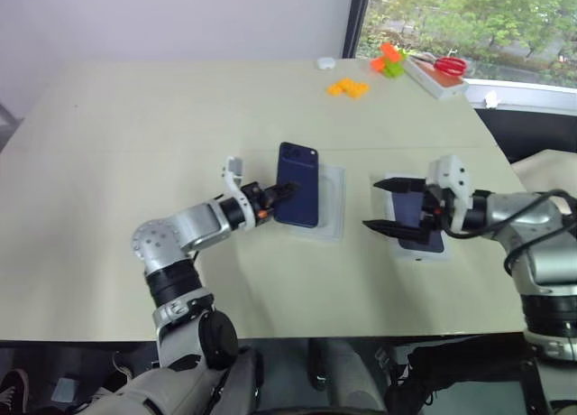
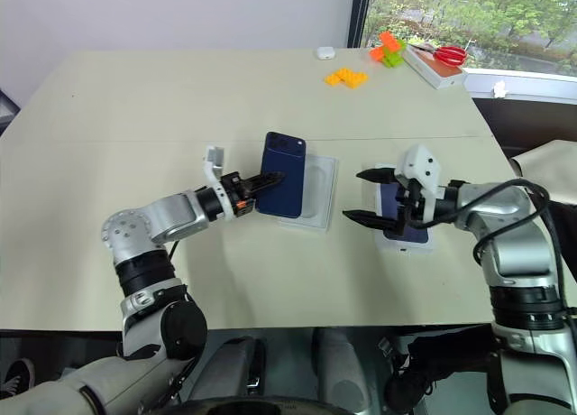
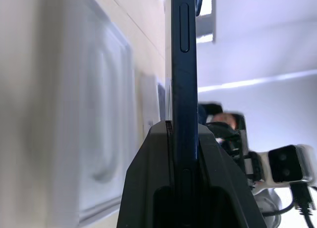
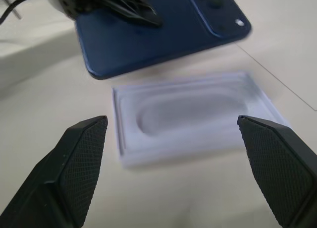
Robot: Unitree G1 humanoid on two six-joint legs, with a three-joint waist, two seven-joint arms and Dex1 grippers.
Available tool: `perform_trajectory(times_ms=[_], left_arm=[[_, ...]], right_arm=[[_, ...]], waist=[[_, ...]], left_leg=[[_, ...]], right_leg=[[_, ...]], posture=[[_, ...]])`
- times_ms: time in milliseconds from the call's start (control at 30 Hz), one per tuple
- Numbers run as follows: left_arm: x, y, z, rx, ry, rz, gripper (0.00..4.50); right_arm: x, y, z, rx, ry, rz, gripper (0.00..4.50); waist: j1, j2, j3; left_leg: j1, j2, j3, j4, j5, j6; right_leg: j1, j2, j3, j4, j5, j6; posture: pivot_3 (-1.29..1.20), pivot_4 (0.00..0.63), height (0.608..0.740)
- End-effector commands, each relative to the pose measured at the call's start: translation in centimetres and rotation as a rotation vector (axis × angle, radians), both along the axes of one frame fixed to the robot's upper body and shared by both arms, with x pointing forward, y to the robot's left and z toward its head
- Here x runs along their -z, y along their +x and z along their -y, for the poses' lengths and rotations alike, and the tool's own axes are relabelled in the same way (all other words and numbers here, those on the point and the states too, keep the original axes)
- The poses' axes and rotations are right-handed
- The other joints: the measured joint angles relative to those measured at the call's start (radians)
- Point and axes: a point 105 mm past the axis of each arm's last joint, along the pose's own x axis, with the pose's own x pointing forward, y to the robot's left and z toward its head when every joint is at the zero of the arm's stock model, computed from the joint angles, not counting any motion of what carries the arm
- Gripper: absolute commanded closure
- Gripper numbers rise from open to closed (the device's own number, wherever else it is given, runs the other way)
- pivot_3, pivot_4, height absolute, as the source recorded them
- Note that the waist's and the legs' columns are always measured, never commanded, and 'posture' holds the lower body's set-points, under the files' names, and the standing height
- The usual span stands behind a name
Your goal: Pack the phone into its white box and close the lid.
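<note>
Plainly, left tool (image 1: 290, 191) grips the phone (image 1: 298, 184) above table (image 1: 135, 144).

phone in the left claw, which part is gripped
The left claw pinches the phone flat across its two faces at a long side edge, lifted over the white insert.

In front of me stands a wide table (image 1: 135, 144) with a pale beige top, evenly lit by daylight. A thin seam line runs across its surface. Behind it I see a plain light wall (image 1: 180, 18). On the far right there is a window (image 1: 469, 18) with a dark frame, and green trees are visible outside. Along the white window sill (image 1: 532, 95) the light is strongest. Beyond the right edge of the table the area is dark. Under the near edge of the table the floor (image 1: 54, 379) is dim grey.
</note>
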Motion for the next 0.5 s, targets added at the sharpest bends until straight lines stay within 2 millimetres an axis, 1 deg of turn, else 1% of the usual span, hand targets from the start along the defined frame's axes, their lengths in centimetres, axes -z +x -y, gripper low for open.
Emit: perform_trajectory(times_ms=[33, 133, 233, 300, 400, 500], left_arm=[[-0.8, 0.7, 2.2, 0.015, -0.002, 0.036, 4.5], [-0.1, 0.9, 3.2, 0.023, 0.037, 0.023, 4.5], [0.4, 0.5, 3.7, 0.058, 0.056, 0.021, 4.5], [1.0, 0.9, 3.9, 0.033, 0.094, 0.022, 4.5], [1.3, 1.6, 3.8, 0.005, 0.115, 0.03, 4.5], [1.2, 1.9, 3.9, 0.012, 0.123, 0.032, 4.5]], right_arm=[[-1.4, -0.1, 0.2, -0.004, 0.004, 0.088, 0.09], [-1.7, 0.5, 0.3, 0.031, -0.005, 0.13, 0.09], [-1.8, 0.5, 0.4, 0.042, -0.005, 0.149, 0.09], [-1.6, 0.5, 0.2, 0.048, 0.007, 0.145, 0.09], [-1.3, 0.7, -0.2, 0.056, 0.016, 0.15, 0.09], [-1.3, 0.8, -0.6, 0.061, 0.019, 0.16, 0.09]], waist=[[0.0, 0.0, 0.0], [0.002, 0.0, 0.0], [0.002, 0.0, 0.001], [0.004, 0.0, 0.001], [0.005, 0.0, 0.001], [0.005, 0.0, 0.001]], left_leg=[[0.0, 0.0, 0.0, 0.0, 0.0, 0.0], [0.0, 0.0, 0.0, 0.002, 0.001, 0.0], [0.0, 0.0, 0.0, 0.002, 0.001, 0.0], [0.0, 0.0, 0.0, 0.002, 0.0, 0.0], [0.0, 0.0, 0.0, 0.002, 0.0, 0.0], [0.0, 0.0, 0.0, 0.002, 0.0, 0.0]], right_leg=[[0.0, 0.0, 0.0, 0.0, 0.0, 0.0], [0.001, 0.0, 0.0, 0.001, 0.0, 0.0], [0.001, 0.0, 0.001, 0.001, 0.0, 0.0], [0.001, 0.0, 0.001, 0.001, 0.0, 0.0], [0.001, -0.001, 0.001, 0.0, 0.0, 0.0], [0.001, -0.001, 0.001, 0.0, 0.0, 0.0]], posture=[[0.0, 0.15, 0.74], [0.0, 0.15, 0.74], [0.0, 0.15, 0.74], [0.0, 0.15, 0.74], [0.0, 0.15, 0.74], [0.0, 0.15, 0.74]])
